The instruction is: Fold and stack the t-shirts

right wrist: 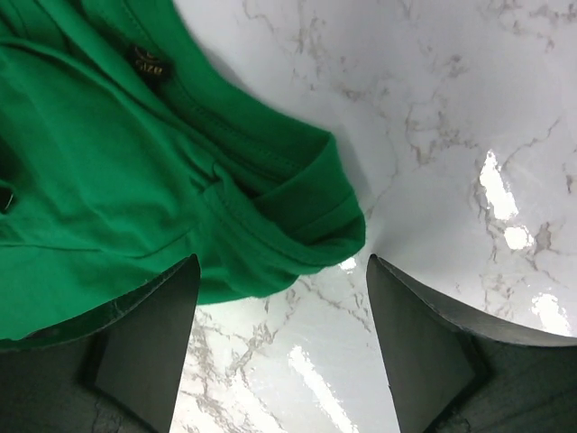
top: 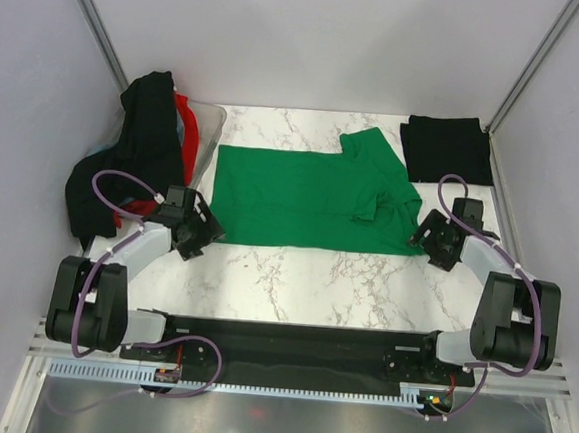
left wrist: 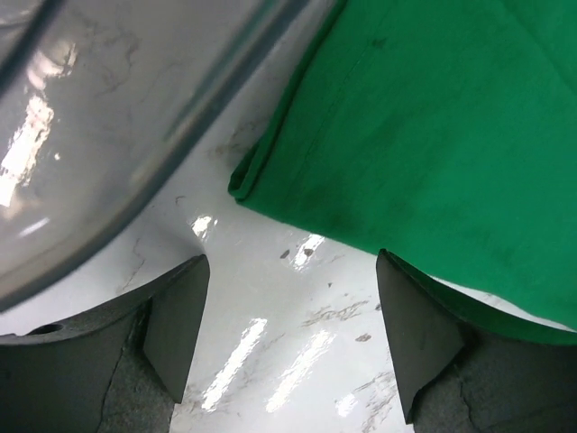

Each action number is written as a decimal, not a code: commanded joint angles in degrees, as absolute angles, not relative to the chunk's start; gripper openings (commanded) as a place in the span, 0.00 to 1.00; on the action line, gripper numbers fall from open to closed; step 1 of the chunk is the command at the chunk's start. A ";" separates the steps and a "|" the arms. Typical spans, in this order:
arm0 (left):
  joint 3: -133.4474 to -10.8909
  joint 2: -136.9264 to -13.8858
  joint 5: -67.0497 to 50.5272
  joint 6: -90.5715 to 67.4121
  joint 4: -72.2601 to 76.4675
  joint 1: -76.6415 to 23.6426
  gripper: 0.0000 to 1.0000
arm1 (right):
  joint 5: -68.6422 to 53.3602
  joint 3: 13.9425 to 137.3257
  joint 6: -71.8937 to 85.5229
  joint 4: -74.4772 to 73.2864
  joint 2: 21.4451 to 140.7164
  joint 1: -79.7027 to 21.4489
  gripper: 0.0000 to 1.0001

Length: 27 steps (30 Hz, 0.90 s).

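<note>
Marble-look table (top: 305,278), grey walls on three sides.

- **Layout:** The green shirt (top: 301,197) lies flat mid-table. It looks doubled along its length, with one sleeve poking toward the far side. A folded black shirt (top: 445,149) sits at the far right corner, close beside the green one. The tub (top: 208,130) is far left, with dark cloth (top: 140,135) and a bit of red (top: 183,108) draped over it.
- **Handling (judgement):** The green shirt is light and limp, with no stiffness to carry a fold. It will sag from any pinch and likely slide on the glossy top. The best holds are the two near corners, pinching through every layer so the fold travels as one.
- **Left arm:** It is low and reached forward, with the wrist turned in toward the shirt. The left gripper (top: 206,232) is spread and empty. In the left wrist view the near-left corner (left wrist: 243,185) lies just ahead of the fingers (left wrist: 176,316), with the tub wall close beside it.
- **Right arm:** It mirrors the left. The right gripper (top: 425,235) is spread, with nothing held. The rumpled near-right edge (right wrist: 306,216) lies between and ahead of its fingers (right wrist: 149,343). Cloth runs behind one finger, and I cannot tell whether they touch.
</note>
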<state>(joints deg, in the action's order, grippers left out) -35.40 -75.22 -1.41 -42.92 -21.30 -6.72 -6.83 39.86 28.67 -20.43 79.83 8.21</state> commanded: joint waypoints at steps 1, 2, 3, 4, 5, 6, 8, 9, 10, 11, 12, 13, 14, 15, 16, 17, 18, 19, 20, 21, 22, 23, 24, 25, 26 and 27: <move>-34.45 -78.92 2.11 -44.65 -15.13 -6.33 0.82 | -7.56 39.38 27.51 -16.44 81.47 9.05 0.82; -34.63 -79.45 2.37 -44.91 -14.77 -6.33 0.81 | -7.65 39.20 27.51 -16.09 81.82 9.14 0.80; -34.89 -80.58 2.81 -44.91 -14.50 -6.33 0.79 | -7.82 39.11 27.51 -15.30 82.09 9.23 0.79; -35.59 -81.29 2.90 -45.00 -14.33 -6.33 0.77 | -7.82 39.20 27.60 -15.12 82.70 9.32 0.77; -36.12 -82.17 2.99 -45.09 -14.24 -6.33 0.75 | -7.82 39.20 27.60 -14.77 83.05 9.32 0.75; -36.56 -82.79 3.08 -45.26 -14.15 -6.42 0.69 | -7.82 39.29 27.68 -14.50 83.40 9.40 0.72; -37.79 -84.98 3.34 -45.52 -13.71 -6.42 0.62 | -8.17 39.55 27.60 -13.63 84.46 9.58 0.64; -38.14 -85.69 3.43 -45.61 -13.45 -6.42 0.53 | -8.35 39.64 27.51 -13.28 84.72 9.75 0.59; -38.67 -86.91 3.34 -45.70 -13.01 -6.33 0.47 | -8.96 39.73 27.60 -13.18 85.16 9.84 0.46; -38.93 -87.45 3.25 -45.88 -12.75 -6.42 0.39 | -9.40 39.81 27.60 -13.10 85.08 10.02 0.37; -39.54 -88.15 2.99 -45.97 -12.57 -6.42 0.22 | -9.75 39.90 27.68 -13.10 85.17 10.11 0.29; -39.81 -88.76 2.73 -45.97 -12.57 -6.42 0.13 | -9.93 40.16 27.69 -13.10 84.90 10.11 0.15; -39.99 -88.86 2.38 -45.88 -12.66 -6.42 0.04 | -10.45 40.34 27.69 -13.27 84.55 10.11 0.11; -39.99 -88.51 1.68 -45.88 -12.74 -6.42 0.02 | -10.63 40.60 27.69 -14.23 84.20 10.11 0.06; -39.99 -88.07 1.06 -45.97 -12.74 -6.42 0.02 | -10.55 41.30 27.51 -14.93 83.24 10.11 0.00; -40.08 -86.50 0.27 -45.97 -13.09 -6.42 0.02 | -10.37 41.83 27.42 -15.64 82.71 10.11 0.00; -40.25 -85.61 -2.17 -46.05 -14.84 -6.42 0.02 | -10.46 42.53 27.33 -17.56 82.01 10.11 0.00; -41.04 -84.30 -3.33 -46.32 -15.72 -6.42 0.02 | -10.63 44.19 27.33 -18.71 80.61 10.11 0.00; -41.57 -81.59 -4.56 -46.93 -16.69 -6.42 0.02 | -11.50 45.34 27.51 -19.68 79.73 10.11 0.00; -42.18 -79.74 -6.75 -47.28 -18.18 -6.42 0.02 | -12.30 46.57 27.68 -21.69 78.85 10.11 0.00; -44.01 -77.98 -7.46 -47.55 -20.98 -6.42 0.02 | -13.09 49.89 28.21 -23.01 77.36 10.11 0.00; -45.16 -76.48 -7.91 -47.90 -22.75 -6.42 0.02 | -14.14 52.18 28.39 -24.51 76.73 10.11 0.00; -48.22 -73.16 -8.08 -47.81 -24.42 -6.42 0.02 | -15.37 54.56 28.48 -27.65 76.12 10.11 0.00; -50.17 -71.91 -7.74 -47.64 -28.44 -6.42 0.02 | -15.64 59.54 28.39 -29.16 74.72 10.11 0.00; -52.10 -70.59 -7.30 -47.11 -30.48 -6.42 0.02 | -15.30 61.85 28.13 -30.66 74.10 10.11 0.00; -55.77 -68.84 -6.16 -46.94 -32.59 -6.42 0.02 | -13.47 63.96 27.78 -34.07 72.61 10.11 0.00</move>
<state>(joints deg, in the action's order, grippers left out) -46.87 -74.74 -5.89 -46.52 -26.06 -6.72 -13.15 55.33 28.27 -27.75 78.00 9.91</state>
